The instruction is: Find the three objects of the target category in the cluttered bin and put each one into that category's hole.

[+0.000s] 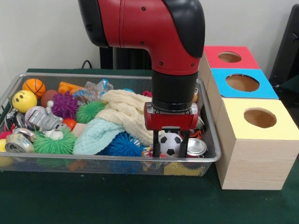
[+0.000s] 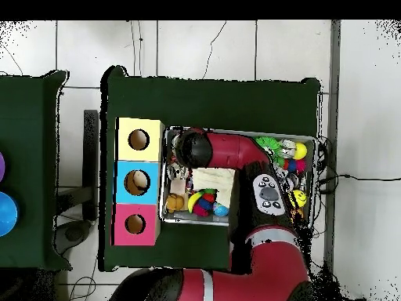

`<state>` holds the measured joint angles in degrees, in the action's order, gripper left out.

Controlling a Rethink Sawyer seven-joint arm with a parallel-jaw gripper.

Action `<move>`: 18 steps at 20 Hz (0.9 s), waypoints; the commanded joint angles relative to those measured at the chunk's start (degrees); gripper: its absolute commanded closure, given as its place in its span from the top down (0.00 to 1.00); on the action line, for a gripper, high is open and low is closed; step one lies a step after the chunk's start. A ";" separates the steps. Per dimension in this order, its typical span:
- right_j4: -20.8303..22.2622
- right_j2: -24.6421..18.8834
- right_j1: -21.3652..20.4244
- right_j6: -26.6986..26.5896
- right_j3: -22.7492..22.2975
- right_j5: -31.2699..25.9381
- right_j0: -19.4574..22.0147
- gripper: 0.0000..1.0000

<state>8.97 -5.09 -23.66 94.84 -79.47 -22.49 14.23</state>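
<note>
The wire-mesh bin [image 1: 117,157] is full of toys. My gripper [image 1: 170,145] points down at the bin's near right corner, by the boxes. Its fingers [image 1: 156,144] are open and stand on either side of a small soccer ball [image 1: 171,143]. A small patch of multicoloured fabric [image 1: 148,151] shows beside the left finger. In the overhead view a multicoloured bundle [image 2: 205,201] lies at the bin's [image 2: 188,220] lower left, and my arm's wrist [image 2: 188,146] covers the gripper. The yellow-faced box's hole [image 1: 259,117] is right of the bin; it also shows in the overhead view [image 2: 139,139].
Cream [image 1: 128,109] and pale blue [image 1: 93,135] knitted cloths lie mid-bin among spiky rubber balls [image 1: 124,144]. A silver can [image 1: 196,147] lies right of the soccer ball. The blue-faced [image 1: 243,83] and red-faced [image 1: 230,57] boxes stand behind the yellow one. A brown teddy bear [image 2: 174,202] lies near them.
</note>
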 commanded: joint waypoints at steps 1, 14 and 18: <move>1.12 0.07 -5.26 3.52 -4.61 -5.66 0.46 1.00; 4.99 -1.67 -4.87 -4.99 -1.23 -7.31 6.57 1.00; 5.41 -1.45 -3.27 -2.56 -1.50 -4.40 5.98 1.00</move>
<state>9.19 -4.15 -29.55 94.84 -79.73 -25.04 19.45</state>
